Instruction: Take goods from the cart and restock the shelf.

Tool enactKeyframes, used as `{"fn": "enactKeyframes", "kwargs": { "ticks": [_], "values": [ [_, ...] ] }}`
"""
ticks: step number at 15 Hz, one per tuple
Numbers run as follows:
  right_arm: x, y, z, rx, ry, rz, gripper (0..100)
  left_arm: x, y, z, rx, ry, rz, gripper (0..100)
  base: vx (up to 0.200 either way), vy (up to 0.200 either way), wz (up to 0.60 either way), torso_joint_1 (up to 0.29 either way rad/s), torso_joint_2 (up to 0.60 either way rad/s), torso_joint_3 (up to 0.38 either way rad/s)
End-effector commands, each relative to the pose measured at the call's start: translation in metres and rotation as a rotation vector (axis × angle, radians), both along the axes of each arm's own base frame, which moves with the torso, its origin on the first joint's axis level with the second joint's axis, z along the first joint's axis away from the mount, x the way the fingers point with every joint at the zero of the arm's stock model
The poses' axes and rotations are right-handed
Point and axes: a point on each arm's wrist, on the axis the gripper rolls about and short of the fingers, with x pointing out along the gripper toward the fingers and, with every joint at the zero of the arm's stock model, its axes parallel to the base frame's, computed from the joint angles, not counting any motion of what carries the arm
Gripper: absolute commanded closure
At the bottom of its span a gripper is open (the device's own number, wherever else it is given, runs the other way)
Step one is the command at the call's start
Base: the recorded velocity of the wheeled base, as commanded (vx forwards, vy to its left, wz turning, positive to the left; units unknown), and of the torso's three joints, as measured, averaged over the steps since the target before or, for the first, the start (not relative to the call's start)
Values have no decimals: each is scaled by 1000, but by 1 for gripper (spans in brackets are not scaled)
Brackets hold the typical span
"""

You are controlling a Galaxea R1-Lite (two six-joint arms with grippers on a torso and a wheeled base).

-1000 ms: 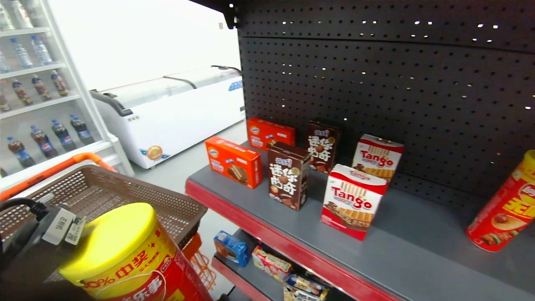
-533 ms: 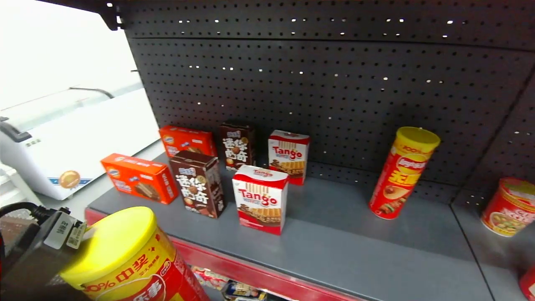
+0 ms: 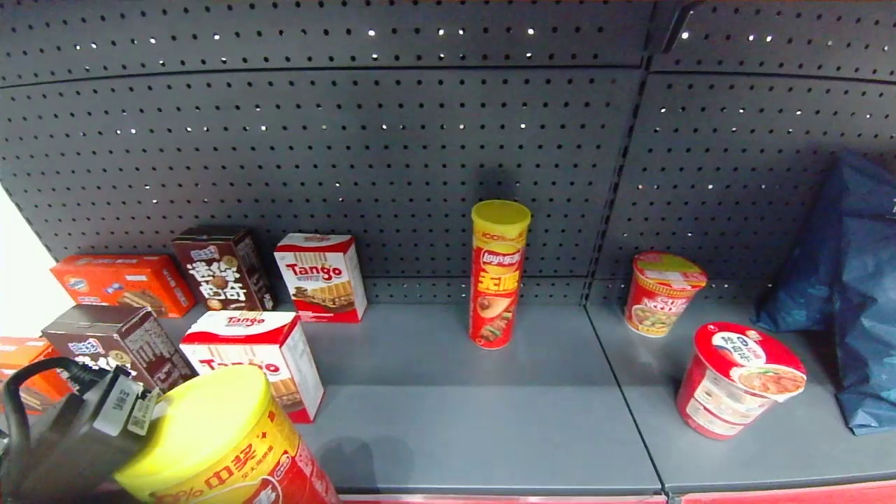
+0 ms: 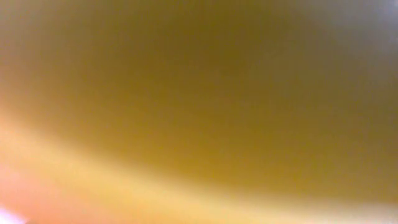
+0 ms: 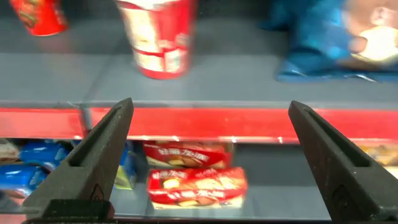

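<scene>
Swung right with the head camera since a second ago: now faces the shelf (image 3: 490,420) square-on, with cart and freezer gone from frame. Boxes (image 3: 322,276) merely slid leftward in frame, not shifted on the boards. Same low-left spot throughout for the can (image 3: 210,434), carried by the left claw (image 3: 80,437).

Hangs tilted, yellow lid up, in front of the shelf's front edge and just before the nearest box, off the boards. Looks pinched by the left claw, judging by the free hang beside that claw's body; no sight of the fingers themselves. Right claw (image 5: 210,104) spread wide, holding nothing, low before the red lip (image 5: 205,124).

Step in hand, by judgement: carrying to the shelf, placement not yet done. Next calls for lifting over the lip, righting the can, and setting down on the bare grey patch beside the standing can (image 3: 498,273), clear of boxes and cups (image 3: 661,294).

Head view gives the layout and the free spot. Left wrist view offers a yellow blur, too close to read. Right wrist view adds packs (image 5: 196,186) on the tier below the lip.
</scene>
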Motion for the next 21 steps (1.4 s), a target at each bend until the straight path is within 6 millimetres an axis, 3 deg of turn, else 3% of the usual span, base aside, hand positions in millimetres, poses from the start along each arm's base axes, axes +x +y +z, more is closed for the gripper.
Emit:
{"fn": "enactKeyframes", "kwargs": {
  "ticks": [1,21],
  "values": [
    [0,0,0,0,1,1,0,-1,1,1,-3,-6,3,100,0,0,0,0,0,0],
    [0,0,0,0,1,1,0,-10,6,-3,-11,-2,23,100,0,0,30,0,0,0]
  ]
}}
